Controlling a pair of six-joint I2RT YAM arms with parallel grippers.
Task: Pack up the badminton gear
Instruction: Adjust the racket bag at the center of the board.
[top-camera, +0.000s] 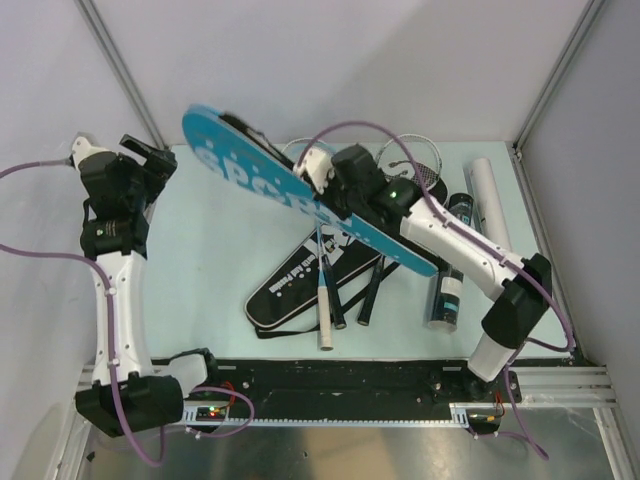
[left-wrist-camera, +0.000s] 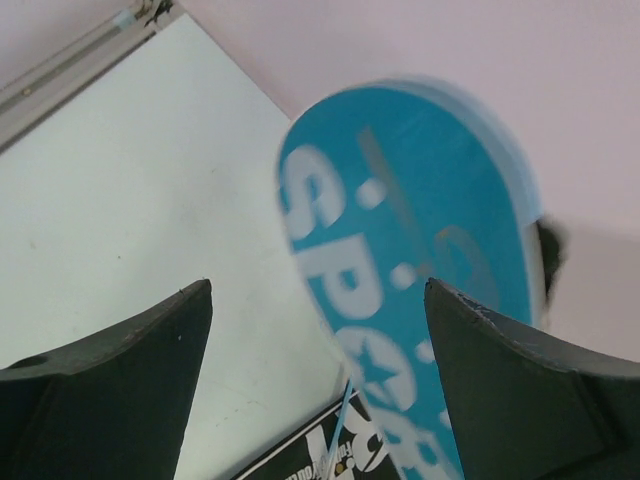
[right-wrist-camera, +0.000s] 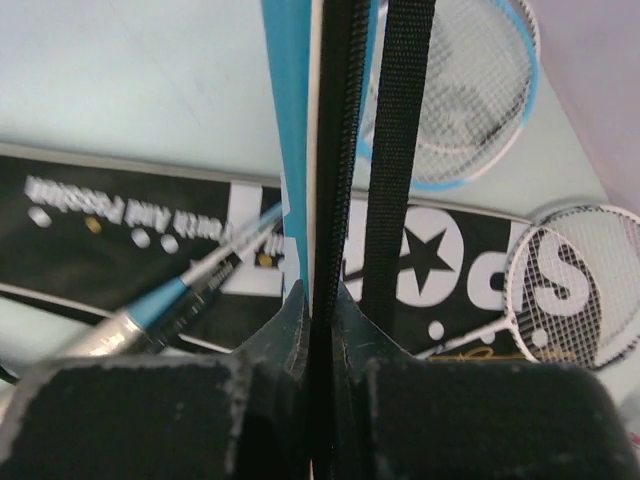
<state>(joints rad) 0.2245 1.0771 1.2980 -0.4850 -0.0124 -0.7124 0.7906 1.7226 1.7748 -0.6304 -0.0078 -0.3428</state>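
**Blue racket bag held up off the desk, pinched by the right gripper.**

We see the bag as a flat, round-ended paddle of smooth blue fabric with white "SPORT" lettering, sloping down from far left toward the right arm. Its black zip teeth and woven strap run between the right gripper's pressed-together fingers. The left gripper stands spread, holding nothing, facing the bag's rounded end and apart from it. Beneath lies the black racket bag, flat, with thin-framed rackets crossing it, their strung heads toward the far edge. A black shuttle tube and a white tube lie near the right edge. Bare desk shows between the left arm and the black racket bag.
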